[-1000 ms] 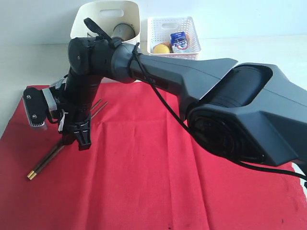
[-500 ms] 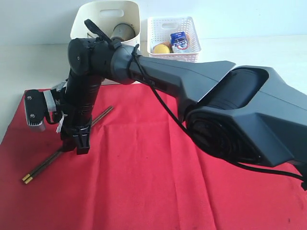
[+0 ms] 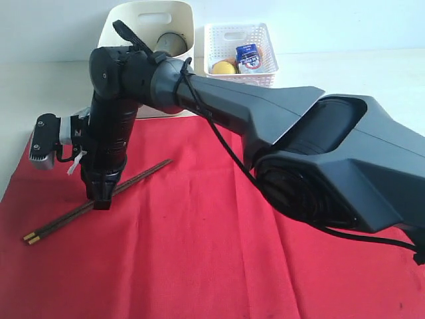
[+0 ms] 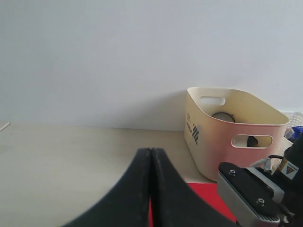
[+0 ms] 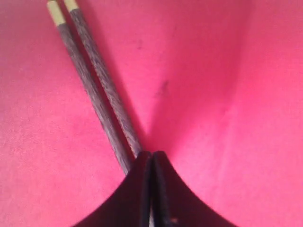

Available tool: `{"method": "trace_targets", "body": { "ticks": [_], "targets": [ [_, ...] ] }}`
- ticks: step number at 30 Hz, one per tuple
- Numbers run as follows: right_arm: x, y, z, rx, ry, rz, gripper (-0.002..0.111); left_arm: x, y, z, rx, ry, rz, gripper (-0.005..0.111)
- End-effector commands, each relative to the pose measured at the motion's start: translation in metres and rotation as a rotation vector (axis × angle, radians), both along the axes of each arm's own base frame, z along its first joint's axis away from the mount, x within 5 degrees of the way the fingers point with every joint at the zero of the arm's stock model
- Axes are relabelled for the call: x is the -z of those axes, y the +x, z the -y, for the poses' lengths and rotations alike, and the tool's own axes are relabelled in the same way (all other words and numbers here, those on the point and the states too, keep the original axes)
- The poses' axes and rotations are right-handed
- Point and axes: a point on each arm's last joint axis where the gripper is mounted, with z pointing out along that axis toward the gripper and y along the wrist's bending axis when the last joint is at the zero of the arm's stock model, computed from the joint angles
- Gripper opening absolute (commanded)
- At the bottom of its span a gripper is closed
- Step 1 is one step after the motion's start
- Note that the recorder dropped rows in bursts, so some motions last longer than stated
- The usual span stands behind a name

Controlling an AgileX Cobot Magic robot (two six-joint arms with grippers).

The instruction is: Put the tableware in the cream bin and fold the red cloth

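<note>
The red cloth (image 3: pixel 199 259) lies spread over the table. My right gripper (image 3: pixel 99 201) reaches across to the cloth's left part and points down. Its jaws are shut on nothing, by the dark brown chopsticks (image 3: pixel 143 174) near their middle. In the right wrist view the chopsticks (image 5: pixel 99 94) run from the gripper (image 5: pixel 151 153) out to their gold tips over the cloth (image 5: pixel 213 71). The cream bin (image 3: pixel 149 23) stands behind the cloth with a steel cup (image 3: pixel 169 43) inside. My left gripper (image 4: pixel 150 151) is shut on nothing, facing the bin (image 4: pixel 236 127).
A white lattice basket (image 3: pixel 239 40) to the right of the bin holds a lemon (image 3: pixel 224 67) and a small carton (image 3: pixel 248 56). The right arm's big dark body (image 3: pixel 319 166) covers much of the cloth's right side. Bare beige table (image 4: pixel 61 161) stretches left of the bin.
The right gripper has closed by the chopsticks and shifted left. The chopsticks have swung to a flatter angle, and their gold tips have moved left and up.
</note>
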Motion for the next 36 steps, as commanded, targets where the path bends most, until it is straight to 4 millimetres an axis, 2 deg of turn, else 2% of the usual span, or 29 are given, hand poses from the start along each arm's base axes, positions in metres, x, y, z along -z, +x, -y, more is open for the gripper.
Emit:
{"method": "trace_targets", "body": {
  "ticks": [1, 2, 5, 7, 10, 12, 17, 19, 27, 36],
  "targets": [
    [-0.035, 0.007, 0.006, 0.014, -0.018, 0.116, 0.000, -0.001, 0.000, 0.000, -0.003, -0.003, 0.005, 0.001],
    [-0.047, 0.010, 0.009, 0.061, -0.029, 0.153, 0.000, -0.001, 0.000, 0.000, -0.003, -0.003, 0.005, 0.001],
    [-0.062, 0.013, 0.014, 0.054, -0.046, 0.216, 0.000, -0.001, 0.000, 0.000, -0.003, -0.003, 0.005, 0.001],
    [-0.067, 0.013, 0.015, 0.007, -0.037, 0.241, 0.000, -0.001, 0.000, 0.000, -0.003, -0.003, 0.005, 0.001],
    [-0.063, 0.008, 0.012, -0.009, -0.031, 0.220, 0.004, -0.001, 0.000, 0.000, -0.003, -0.003, 0.005, 0.001],
    [-0.055, 0.004, 0.008, -0.028, -0.048, 0.223, 0.013, -0.001, 0.000, 0.000, -0.003, -0.003, 0.005, 0.001],
    [-0.038, -0.001, 0.004, -0.053, -0.067, 0.202, 0.046, -0.001, 0.000, 0.000, -0.003, -0.003, 0.005, 0.001],
    [-0.032, -0.004, 0.002, -0.087, -0.070, 0.200, 0.052, -0.001, 0.000, 0.000, -0.003, -0.003, 0.005, 0.001],
    [-0.012, -0.014, -0.003, -0.138, -0.136, 0.246, 0.052, -0.001, 0.000, 0.000, -0.003, -0.003, 0.005, 0.001],
    [0.004, -0.016, -0.004, -0.159, -0.170, 0.248, 0.043, -0.001, 0.000, 0.000, -0.003, -0.003, 0.005, 0.001]
  ]
}}
